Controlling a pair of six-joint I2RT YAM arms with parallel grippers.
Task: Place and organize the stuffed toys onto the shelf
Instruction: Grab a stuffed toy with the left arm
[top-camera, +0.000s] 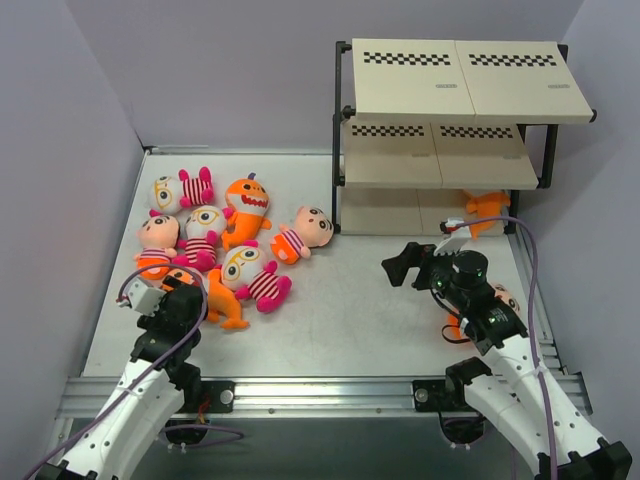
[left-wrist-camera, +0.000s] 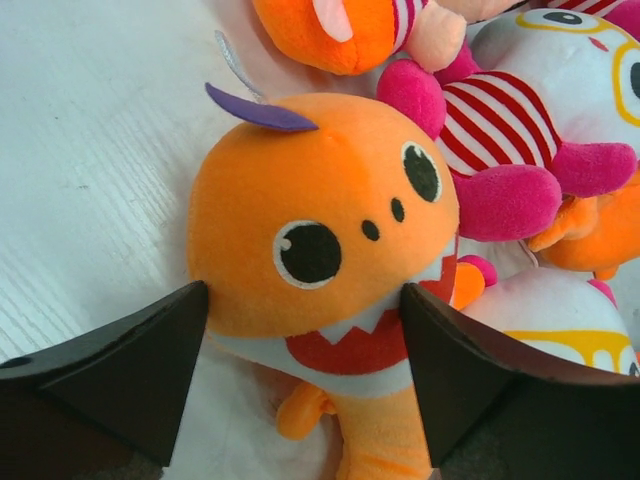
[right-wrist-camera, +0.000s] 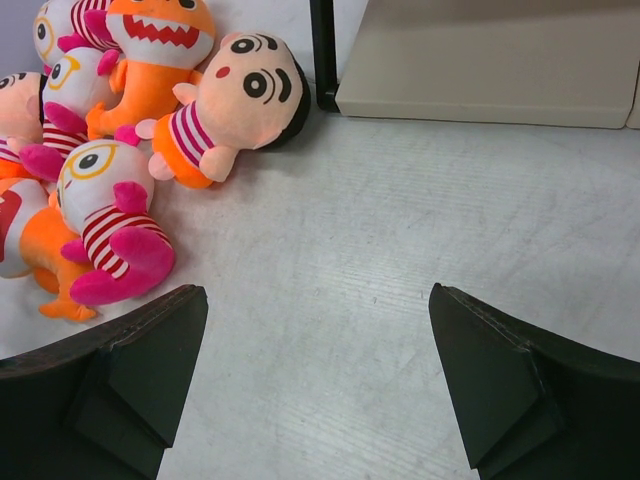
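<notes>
The left gripper (left-wrist-camera: 303, 295) is straddling the head of an orange shark (left-wrist-camera: 320, 200) at the near edge of the toy pile (top-camera: 205, 225) on the left of the table (top-camera: 350, 320). Its jaws are standing wide, one finger at each side of the head, which is not looking squeezed, so this is likely a line-up for a grasp across the head's width rather than a hold. The right gripper (right-wrist-camera: 318, 295) is hovering spread and empty over bare table near the shelf (top-camera: 450, 165), probably waiting to receive or place. The shelf is standing far right, with one orange toy (top-camera: 487, 208) lying on its bottom tier; most toys are lying unplaced.
</notes>
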